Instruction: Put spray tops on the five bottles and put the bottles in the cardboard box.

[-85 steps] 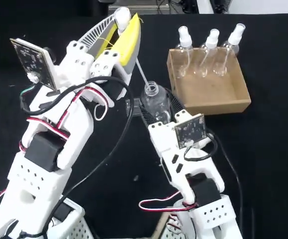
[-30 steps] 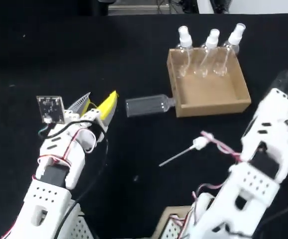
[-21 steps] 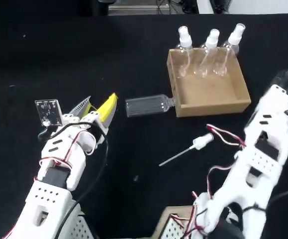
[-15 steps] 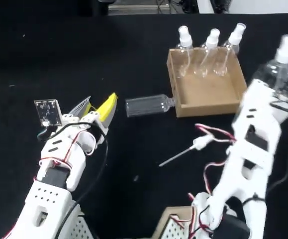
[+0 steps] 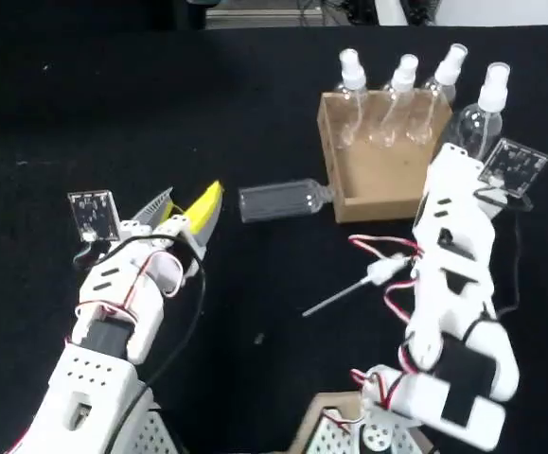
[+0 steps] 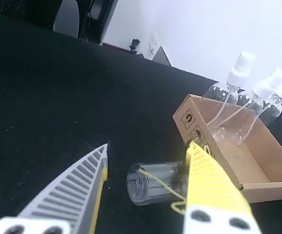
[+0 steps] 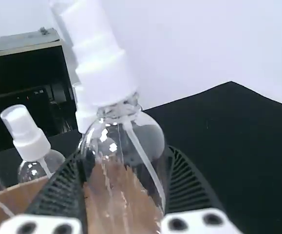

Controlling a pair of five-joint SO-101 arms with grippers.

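Your right fingers (image 7: 189, 187) pinch the capped bottle (image 5: 479, 123) upright, just above the right wall of the cardboard box (image 5: 387, 204); its bare floor lies a little to the left. Your left fingers (image 6: 206, 178) are spread

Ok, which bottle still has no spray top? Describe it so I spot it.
Start at the cardboard box, then look at the black table outside its left wall. A clear bottle lies on its side, neck toward the box. Unlike the three upright bottles in the box and the capped bottle in the right gripper, it has no spray top.
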